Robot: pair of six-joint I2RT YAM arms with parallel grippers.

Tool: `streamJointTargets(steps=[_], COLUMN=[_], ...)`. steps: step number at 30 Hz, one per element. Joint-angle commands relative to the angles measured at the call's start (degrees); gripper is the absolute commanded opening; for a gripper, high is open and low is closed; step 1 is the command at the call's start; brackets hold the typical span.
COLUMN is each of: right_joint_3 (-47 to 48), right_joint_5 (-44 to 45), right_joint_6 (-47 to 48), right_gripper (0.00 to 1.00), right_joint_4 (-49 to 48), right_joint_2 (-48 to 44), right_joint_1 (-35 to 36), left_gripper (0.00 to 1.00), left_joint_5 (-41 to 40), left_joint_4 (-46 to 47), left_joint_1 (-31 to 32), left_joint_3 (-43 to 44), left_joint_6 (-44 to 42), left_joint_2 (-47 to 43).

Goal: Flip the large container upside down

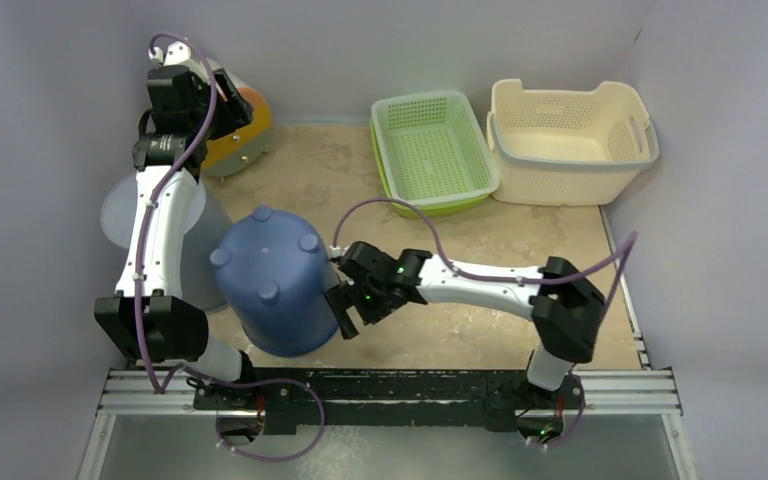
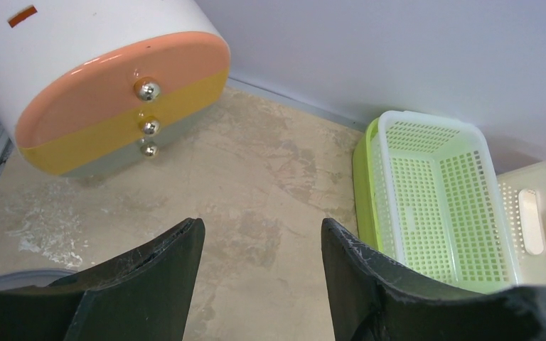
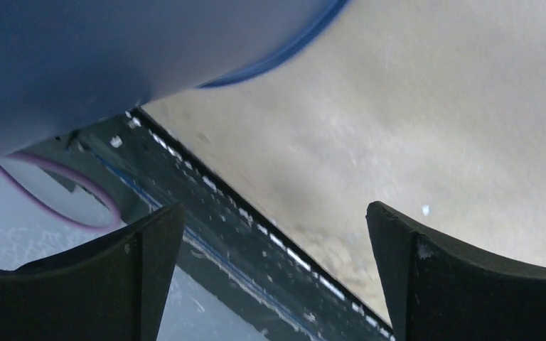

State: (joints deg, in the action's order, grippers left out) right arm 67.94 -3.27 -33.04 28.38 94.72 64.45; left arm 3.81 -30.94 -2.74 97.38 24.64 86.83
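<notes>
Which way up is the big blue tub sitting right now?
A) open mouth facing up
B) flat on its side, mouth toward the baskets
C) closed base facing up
C: in the overhead view, the blue tub shows its closed base with four round feet on top, and no opening.

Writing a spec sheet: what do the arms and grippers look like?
The left arm and right arm have white links, black joint housings and a lilac cable looping along each. Green lights glow at the right wrist. The left gripper and right gripper are black, with broad wedge-shaped fingers.
</notes>
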Motion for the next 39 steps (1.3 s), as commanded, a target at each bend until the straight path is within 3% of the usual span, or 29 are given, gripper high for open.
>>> streamJointTargets(steps=[1,6,12,17,23,31,39], right_joint_3=[10.95,18.01,18.79,24.00,17.46,7.32,5.36], right_joint_5=[1.42,5.82,4.44,11.58,13.77,12.41,3.30], right_joint_6=[0.63,-1.31,-2.89,-0.52,-0.52,0.89,3.38], right_gripper=[1.00,1.00,1.00,1.00,1.00,1.00,1.00], right_joint_4=[-0.76,1.91,-3.30,1.04,2.60,1.45,-6.24], right_joint_2=[6.85,12.80,13.99,14.89,7.83,-0.41,1.37], right_joint_1=[-0.32,-2.00,-9.69,-11.62,-11.62,-5.97,3.23], left_gripper=[0.61,0.61,0.61,0.61,0.61,0.61,0.61], left_joint_5=[-0.55,0.00,1.80,1.98,1.44,1.54,1.81], left_joint_4=[1.51,1.36,3.19,3.56,4.78,7.61,7.66], left_joint_1=[-0.07,-0.07,-0.07,-0.06,-0.05,-0.07,-0.07], left_joint_3=[-0.76,-0.09,-1.69,-2.70,-3.11,-4.68,-4.81], left_joint_6=[-1.96,-1.72,-0.62,-0.31,0.16,1.74,0.81], left_joint_2=[-2.65,-3.83,-5.60,-5.86,-5.88,-4.46,-3.17])
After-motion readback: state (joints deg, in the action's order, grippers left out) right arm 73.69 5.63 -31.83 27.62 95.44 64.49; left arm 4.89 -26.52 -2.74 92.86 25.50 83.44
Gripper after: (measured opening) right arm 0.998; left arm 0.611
